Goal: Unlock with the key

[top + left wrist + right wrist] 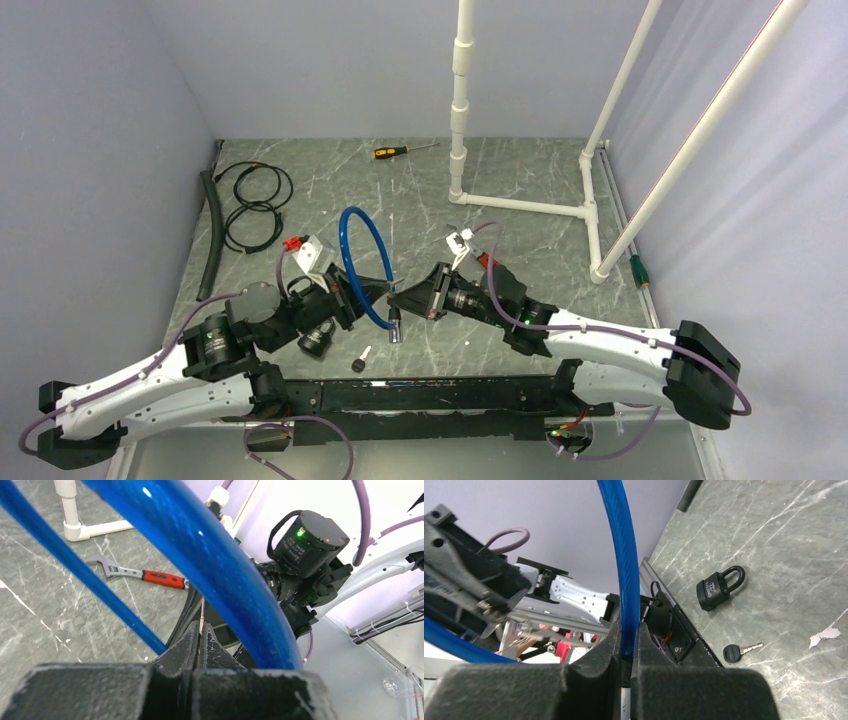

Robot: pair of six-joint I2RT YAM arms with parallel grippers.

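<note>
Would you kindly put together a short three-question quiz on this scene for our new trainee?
1. True or false: the key lies on the table near the padlock, not touching it.
2. What is the right gripper shut on? A) the blue cable B) the screwdriver C) the padlock
3. Fill in: the wrench has a ___ handle.
Key: 1 true; 2 A; 3 red.
</note>
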